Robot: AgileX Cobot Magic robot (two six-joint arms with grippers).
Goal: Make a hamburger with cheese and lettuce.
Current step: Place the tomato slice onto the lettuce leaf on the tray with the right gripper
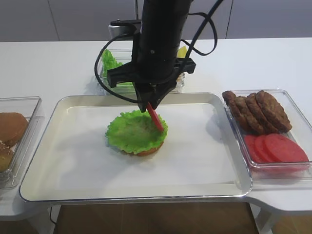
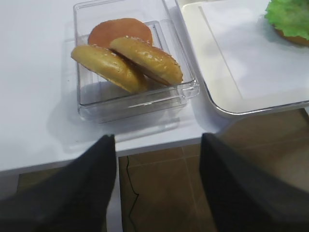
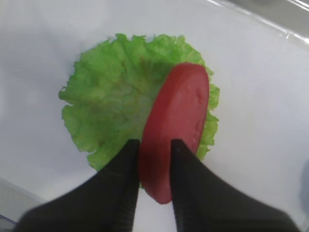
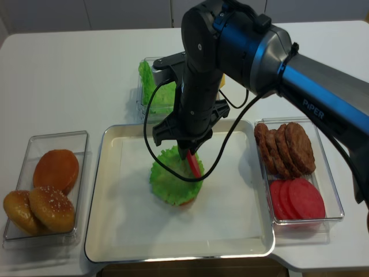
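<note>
On the white tray [image 1: 63, 146] a frilly green lettuce [image 1: 131, 130] leaf covers a bun bottom [image 1: 144, 152]. My right gripper [image 3: 154, 143] hangs just above the leaf's right side, shut on a red round slice [image 3: 178, 121] held on edge and tilted. The same slice [image 4: 193, 164] pokes down from the black arm over the lettuce [image 4: 167, 176]. A sliver of pale-yellow cheese [image 1: 182, 50] shows behind the arm. My left gripper [image 2: 158, 140] stands open and empty over the table's front edge, close to the bun box [image 2: 140, 104].
Sesame buns [image 2: 145, 58] lie in the clear box at the left. Brown patties [image 1: 256, 109] and more red slices [image 1: 275, 148] fill the right container. A container with spare lettuce [image 1: 111, 61] stands behind the tray.
</note>
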